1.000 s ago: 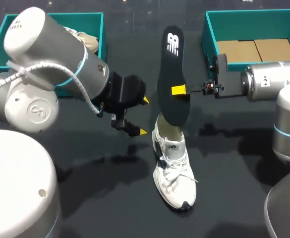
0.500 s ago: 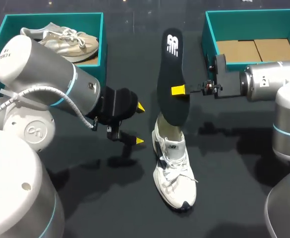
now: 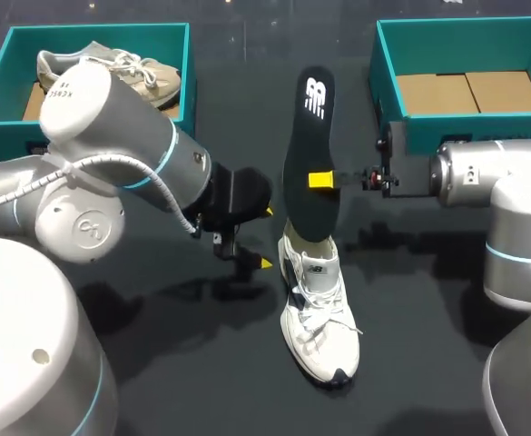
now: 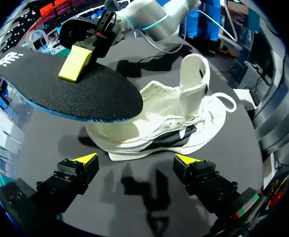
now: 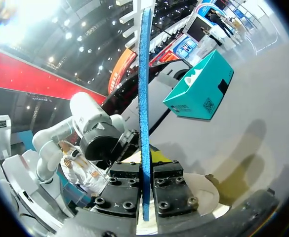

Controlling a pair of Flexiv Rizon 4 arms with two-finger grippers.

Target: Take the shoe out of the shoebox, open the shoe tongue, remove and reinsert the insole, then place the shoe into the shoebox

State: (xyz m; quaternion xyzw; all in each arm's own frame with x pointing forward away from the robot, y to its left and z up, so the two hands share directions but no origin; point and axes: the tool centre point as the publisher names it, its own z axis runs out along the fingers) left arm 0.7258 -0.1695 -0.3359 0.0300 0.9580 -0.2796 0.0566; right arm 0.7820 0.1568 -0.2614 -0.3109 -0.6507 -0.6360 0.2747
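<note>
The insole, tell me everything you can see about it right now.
The insole is thin and flat, black on top with a white mark near its heel end and a blue edge. The right gripper, shut on it at mid-length, holds it in the air above the white shoe, toe end by the shoe's opening; whether they touch is unclear.

The grey-and-white left arm [image 3: 111,173] reaches in toward the middle, with its yellow-tipped left gripper [image 3: 265,237] held low and its fingers spread wide. The right arm [image 3: 483,173] lies level, and its right gripper [image 3: 321,179] is clamped on a slanting black foam insole [image 3: 306,118].
</note>
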